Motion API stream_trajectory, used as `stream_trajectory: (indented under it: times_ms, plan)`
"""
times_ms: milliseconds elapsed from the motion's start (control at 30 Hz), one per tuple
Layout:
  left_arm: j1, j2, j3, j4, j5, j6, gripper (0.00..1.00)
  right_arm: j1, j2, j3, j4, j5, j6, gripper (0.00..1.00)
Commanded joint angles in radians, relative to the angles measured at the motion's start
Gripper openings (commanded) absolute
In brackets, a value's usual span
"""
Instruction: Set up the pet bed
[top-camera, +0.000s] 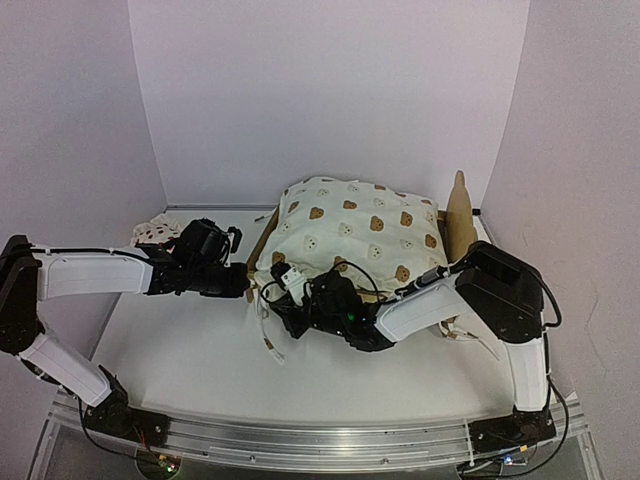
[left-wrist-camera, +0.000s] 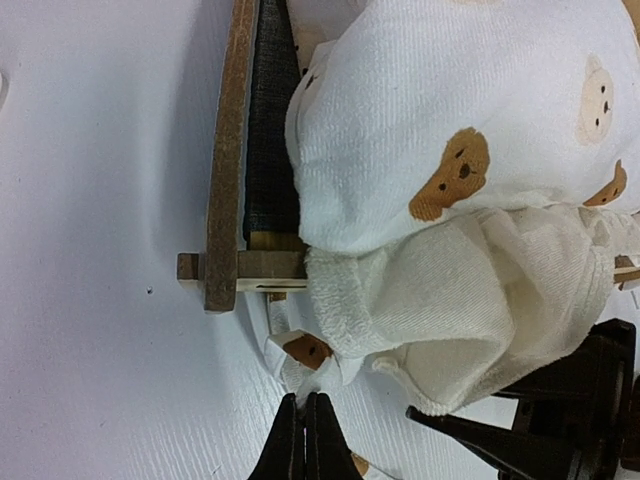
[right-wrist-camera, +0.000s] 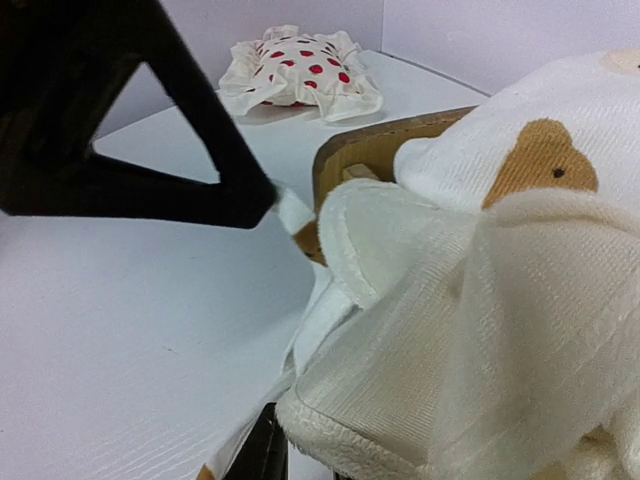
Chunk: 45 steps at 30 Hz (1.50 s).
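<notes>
The pet bed stands at the centre right, its plywood rail and dark felt base showing beside the cream bear-print cushion heaped on it. At the bed's near left corner my left gripper is shut on a white cushion tie. The right wrist view shows the same pinch from the other side, the left gripper holding the tie. My right gripper is part open at the cushion's lower corner hem, which covers most of its jaws.
A small white pillow with red spots lies at the back left, near the wall. White walls close the table on three sides. Both arms meet at the bed's left corner; loose ties trail on the tabletop there.
</notes>
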Motion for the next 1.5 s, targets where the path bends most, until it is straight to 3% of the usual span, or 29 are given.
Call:
stream_trajectory:
  times_ms: [0,500,900,1467]
  plan:
    - [0.005,0.006,0.04,0.015,0.006,0.023,0.0,-0.019,0.067,0.076,-0.009,0.035,-0.006,0.16]
    - [0.005,0.008,0.04,0.012,0.018,0.028,0.0,-0.03,0.209,0.213,-0.016,0.08,-0.067,0.22]
    - [0.005,0.009,0.047,0.002,0.022,0.032,0.0,-0.032,0.27,0.269,0.113,0.068,-0.086,0.27]
    - [0.005,-0.002,0.047,-0.005,0.025,0.034,0.0,-0.065,0.283,0.3,0.188,-0.041,0.081,0.38]
